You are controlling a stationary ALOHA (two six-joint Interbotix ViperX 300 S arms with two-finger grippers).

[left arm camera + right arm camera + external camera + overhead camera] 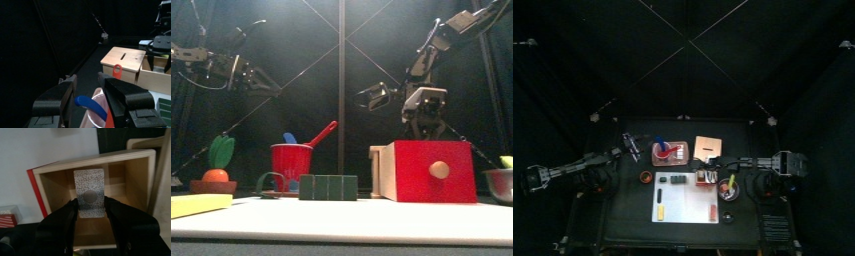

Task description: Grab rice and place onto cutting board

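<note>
The rice (7,220) showed at the edge of the right wrist view, as a small reddish-and-white packet lying beside the red outer wall of the wooden box (133,165), outside the box and held by neither gripper. It lay at the margin of a pale surface, the cutting board, and the packet could also be picked out in the top view. The cutting board (684,203) lay flat at the front of the table, with the rice packet at its right edge. The box stood just behind the board, to the right of centre. Its open top faced the right wrist camera and its red front with a round wooden knob (440,170) faced the front camera. The right gripper (90,204) hung over the open box and reached into it, set about a grey speckled panel (89,180) with a dark round spot. Whether it was gripping the panel or merely flanking it could not be told. A red cup (291,160) holding a blue and a red utensil stood left of the box. A dark green block (327,187) sat in front of the cup, and a yellow object (198,205) lay at the near left corner. A grey bowl (501,184) sat at the right edge of the front view. The left gripper (90,92) was held off to the table's left, released and empty, fingers apart, looking past the red cup toward the box.
</note>
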